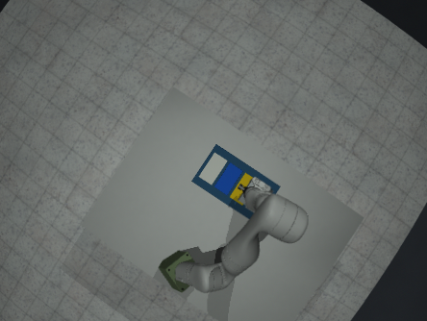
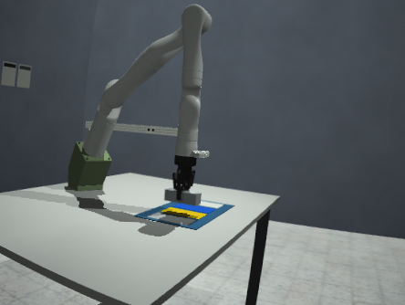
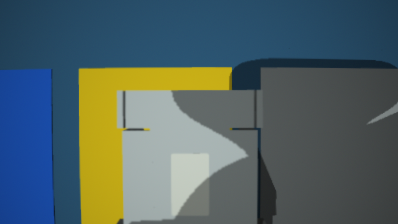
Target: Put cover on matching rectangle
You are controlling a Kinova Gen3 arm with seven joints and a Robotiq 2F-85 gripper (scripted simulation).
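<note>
from the left of the exterior view you see the green base block [image 2: 88, 171] at the far corner of the worktop [image 2: 91, 247], with the pale arm [image 2: 137, 68] rising from it, bending over at the top and coming straight down. at its end the black tool [image 2: 183, 191] points down and is pinching the grey cover [image 2: 182, 196] between its fingers; the cover hangs just above the dark blue mat [image 2: 201, 222], not resting on it. on that mat you can make out the yellow rectangle [image 2: 182, 212] and the blue rectangle [image 2: 196, 207] lying side by side.

in the top view, left to right along the mat [image 1: 204, 185], you see the white rectangle [image 1: 213, 169], then the blue rectangle [image 1: 228, 178], then the yellow rectangle [image 1: 238, 188], with the tool [image 1: 243, 189] over the yellow one's far end and the arm [image 1: 274, 221] covering the rest.

in the wrist view the blue rectangle [image 3: 25, 145] sits at the left edge, then a dark strip of mat [image 3: 65, 145], then the yellow rectangle [image 3: 100, 150]. the cover [image 3: 165, 170] overlaps the yellow patch's right part, yellow showing on its left and above it. a broad shadow [image 3: 325, 150] falls on the right.
</note>
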